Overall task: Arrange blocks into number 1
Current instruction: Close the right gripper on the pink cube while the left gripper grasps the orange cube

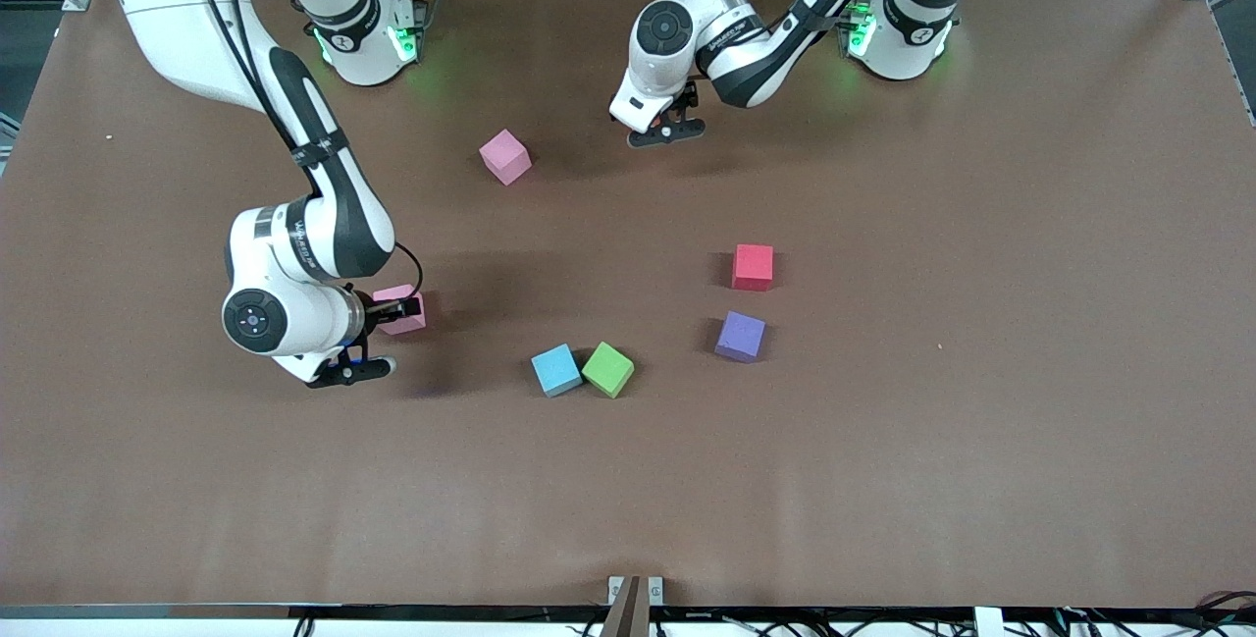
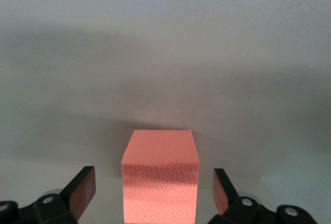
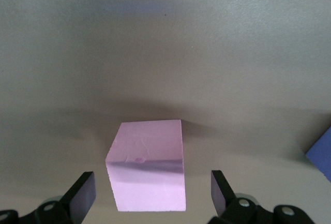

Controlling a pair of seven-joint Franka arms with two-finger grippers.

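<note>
though ungripped, pink block (image 3: pixel 149 164) between right tool's (image 3: pixel 150 195) fingers

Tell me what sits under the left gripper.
An orange block stands on the table between the open fingers of the left gripper, with a gap on each side. In the front view the arm's wrist covers the block entirely.

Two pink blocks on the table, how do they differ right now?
1. The nearer pink block sits between the right gripper's open jaws, with gaps on both sides. The farther pink block has no gripper around it.
2. The nearer pink block lies roughly square to the table edge, while the farther pink block is turned diagonally.
Shared: same pink, same cube size, both resting on the table.
</note>
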